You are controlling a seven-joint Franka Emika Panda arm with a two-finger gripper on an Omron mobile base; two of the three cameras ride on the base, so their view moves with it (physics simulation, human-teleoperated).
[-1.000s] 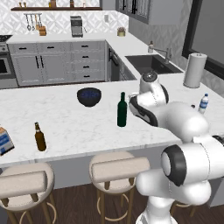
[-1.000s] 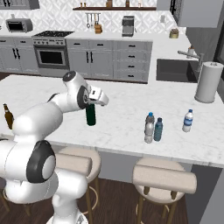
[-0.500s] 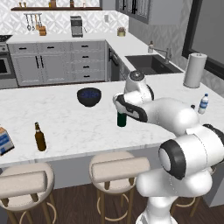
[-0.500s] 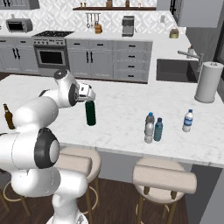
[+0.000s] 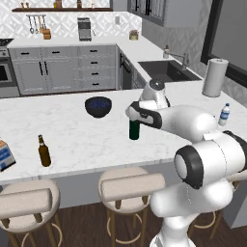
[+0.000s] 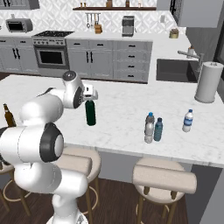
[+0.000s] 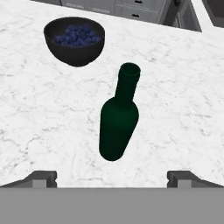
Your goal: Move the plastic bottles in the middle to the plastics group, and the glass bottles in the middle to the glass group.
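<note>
Left base view: the wine bottle (image 5: pixel 134 130) is seen upright on the marble counter (image 5: pixel 72 140), near the middle, its neck hidden behind the hand. The gripper (image 5: pixel 137 114) is held above the bottle; its jaw state cannot be read here. A dark bowl (image 5: pixel 98 106) is placed just behind and left of the bottle. The beer bottle (image 5: pixel 44 151) is stood well apart at the left, near a carton (image 5: pixel 6 155) at the edge. One water bottle (image 5: pixel 224 115) is seen at far right, near a paper towel roll (image 5: pixel 214 77).

Right base view: the wine bottle (image 6: pixel 90 113) is seen upright, with the gripper (image 6: pixel 90 95) over its top. Three small bottles (image 6: pixel 153 128) are stood close together, touching or nearly so, well to the right. A fourth water bottle (image 6: pixel 188 120) is placed further right, alone. The beer bottle (image 6: pixel 7 115) is seen at the left edge.

Hand view: the wine bottle (image 7: pixel 119 120) is viewed from above, centred between the fingertips (image 7: pixel 43 178), which are spread wide and touch nothing. The bowl (image 7: pixel 75 40), filled with dark berries, is seen beyond it.
</note>
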